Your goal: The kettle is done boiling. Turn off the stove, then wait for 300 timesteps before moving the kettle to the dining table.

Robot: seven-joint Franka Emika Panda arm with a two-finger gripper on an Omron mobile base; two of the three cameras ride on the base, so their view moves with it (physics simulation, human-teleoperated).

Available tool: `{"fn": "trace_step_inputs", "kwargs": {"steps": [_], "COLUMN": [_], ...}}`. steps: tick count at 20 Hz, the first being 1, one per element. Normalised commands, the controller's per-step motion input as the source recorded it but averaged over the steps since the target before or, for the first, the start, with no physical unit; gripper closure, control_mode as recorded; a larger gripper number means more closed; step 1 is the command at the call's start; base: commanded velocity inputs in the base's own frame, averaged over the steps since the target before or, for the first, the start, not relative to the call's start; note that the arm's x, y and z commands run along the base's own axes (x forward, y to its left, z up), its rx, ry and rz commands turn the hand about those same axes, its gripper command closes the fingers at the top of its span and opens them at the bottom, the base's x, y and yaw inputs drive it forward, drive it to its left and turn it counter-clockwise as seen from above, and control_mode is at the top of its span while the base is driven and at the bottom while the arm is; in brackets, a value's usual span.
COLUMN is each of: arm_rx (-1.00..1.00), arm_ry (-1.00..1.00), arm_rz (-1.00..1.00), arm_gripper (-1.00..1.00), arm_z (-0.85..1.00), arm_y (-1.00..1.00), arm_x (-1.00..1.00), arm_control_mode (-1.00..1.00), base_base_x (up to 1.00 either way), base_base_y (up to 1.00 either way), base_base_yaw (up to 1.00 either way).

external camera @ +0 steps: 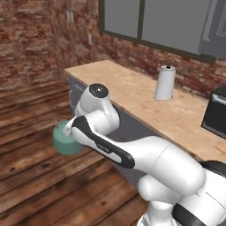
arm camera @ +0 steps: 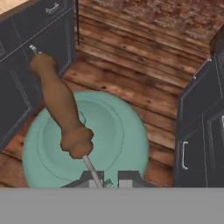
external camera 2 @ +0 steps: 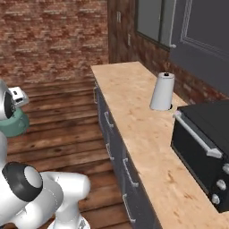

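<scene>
The teal kettle (arm camera: 118,131) hangs above the wooden floor, carried by its handle. My gripper (arm camera: 107,180) is shut on the thin wire end of the brown handle (arm camera: 61,109), right over the kettle's lid. From the left base view the kettle (external camera: 65,142) peeks out behind my forearm, beside the counter's end. In the right base view the kettle (external camera 2: 12,125) sits at the far left under my hand. The stove and the dining table are out of view.
A wood-topped counter (external camera 2: 129,103) over dark drawers runs along the brick wall. On it stand a paper towel roll (external camera 2: 162,91) and a black toaster oven. Dark cabinets (arm camera: 199,127) flank the kettle in the hand view. Open wooden floor (external camera: 31,119) lies to the left.
</scene>
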Motion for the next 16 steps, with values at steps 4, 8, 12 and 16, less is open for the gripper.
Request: {"fn": "trace_step_inputs", "kwargs": {"steps": [4, 8, 12, 16], "arm_rx": [0.0, 0.0, 0.0, 0.0], "arm_ry": [0.0, 0.0, 0.0, 0.0], "arm_rz": [0.0, 0.0, 0.0, 0.0], "arm_gripper": [1.0, 1.0, 1.0, 1.0], "arm_z": [0.0, 0.0, 0.0, 0.0], "arm_y": [0.0, 0.0, 0.0, 0.0], "arm_x": [0.0, 0.0, 0.0, 0.0], "arm_control_mode": [1.0, 1.0, 1.0, 1.0], "base_base_x": [0.89, 0.88, 0.86, 0.73], "base_base_y": [0.21, 0.15, 0.16, 0.11], "base_base_yaw": [0.0, 0.0, 0.01, 0.04]}}
